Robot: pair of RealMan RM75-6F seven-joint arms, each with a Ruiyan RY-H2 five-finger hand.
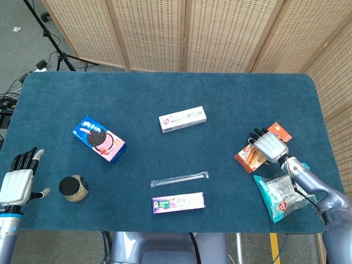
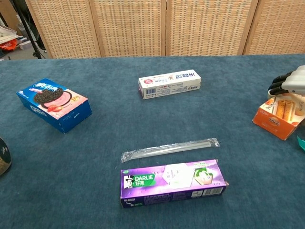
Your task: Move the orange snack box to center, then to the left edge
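The orange snack box (image 1: 248, 157) lies at the right side of the blue table (image 1: 165, 88), tilted, with one red end showing beyond the hand. My right hand (image 1: 269, 144) lies on top of it, fingers curled down over its far edge, gripping it. In the chest view the orange snack box (image 2: 278, 120) is at the right border, with the right hand (image 2: 291, 83) over its top. My left hand (image 1: 16, 184) hovers off the table's front left corner, fingers apart, holding nothing.
A blue cookie box (image 1: 99, 138) and a round jar (image 1: 73, 188) are at the left. A white toothpaste box (image 1: 182, 119), a wrapped straw (image 1: 180, 179) and a purple toothpaste box (image 1: 178, 203) occupy the middle. A clear snack bag (image 1: 281, 195) lies beside the right forearm.
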